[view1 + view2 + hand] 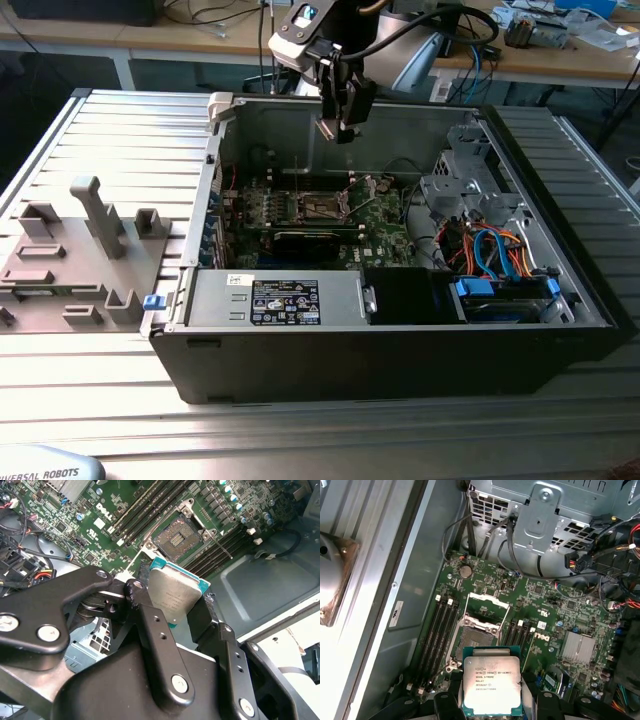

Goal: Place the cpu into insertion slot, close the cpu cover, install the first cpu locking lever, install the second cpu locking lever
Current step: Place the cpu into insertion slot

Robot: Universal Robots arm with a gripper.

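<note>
The gripper (338,128) is pinching the cpu (492,685) by two opposite edges and holds it in the air over the open computer case (400,345). Under it, on the green motherboard (547,630), the insertion slot (472,639) lies uncovered. The cpu cover (482,622) stands lifted just beside the slot.

Hanging over the open computer case (400,340) with the gripper (338,128), high above the motherboard (555,605) lying on the case floor. Pinching the cpu (492,685) between the fingers (152,630), raised well apart from the insertion slot (472,637). Standing tipped up at one edge of that slot with the cpu cover (489,596). Flanking the slot on two sides with memory slots (442,630). Resting on the table (300,420) with the case, beside a fixture tray (70,260) at the exterior view's left.
</note>
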